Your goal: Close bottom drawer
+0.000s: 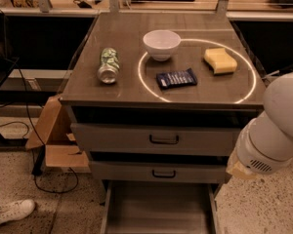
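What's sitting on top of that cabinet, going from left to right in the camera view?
green can → white bowl → yellow sponge. The blue packet lies in front of the bowl and overlaps it sideways, so I leave it unplaced. I can't make out the gripper; what shows at the right is the white arm.

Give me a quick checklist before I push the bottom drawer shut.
1. Bottom drawer pulled out, waiting to be closed: ok.
2. Nothing lying in the part of its tray that shows: ok.
3. Middle drawer and top drawer pushed in, out of the way: ok.
4. Gripper lined up with the drawer front: cannot tell; I can't make it out, only the white arm at the cabinet's right.
5. Drawer front reachable: cannot tell, cut off at the picture's bottom.
6. Shoe on the floor at left, apart from the drawer: ok.
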### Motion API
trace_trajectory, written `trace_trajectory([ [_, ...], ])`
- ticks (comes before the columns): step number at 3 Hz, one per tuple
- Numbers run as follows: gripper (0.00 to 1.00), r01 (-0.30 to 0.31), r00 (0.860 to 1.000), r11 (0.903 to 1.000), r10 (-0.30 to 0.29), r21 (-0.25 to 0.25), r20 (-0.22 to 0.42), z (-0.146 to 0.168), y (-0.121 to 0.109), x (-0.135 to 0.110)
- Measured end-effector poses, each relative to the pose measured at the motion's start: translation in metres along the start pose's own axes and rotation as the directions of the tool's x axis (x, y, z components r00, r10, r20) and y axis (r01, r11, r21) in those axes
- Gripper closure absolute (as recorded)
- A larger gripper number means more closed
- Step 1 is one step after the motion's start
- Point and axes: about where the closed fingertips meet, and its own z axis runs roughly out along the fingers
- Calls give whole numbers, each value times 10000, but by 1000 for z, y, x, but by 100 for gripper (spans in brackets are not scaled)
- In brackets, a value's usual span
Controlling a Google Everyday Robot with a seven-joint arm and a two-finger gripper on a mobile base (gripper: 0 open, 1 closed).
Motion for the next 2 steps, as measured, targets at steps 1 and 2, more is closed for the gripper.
trace_trajectory([
  [1,100,-619,9979,9963,606,-595,-233,20,27,12],
  [2,100,-1274,9908,9851,1211,-1159,-603,59,62,30],
])
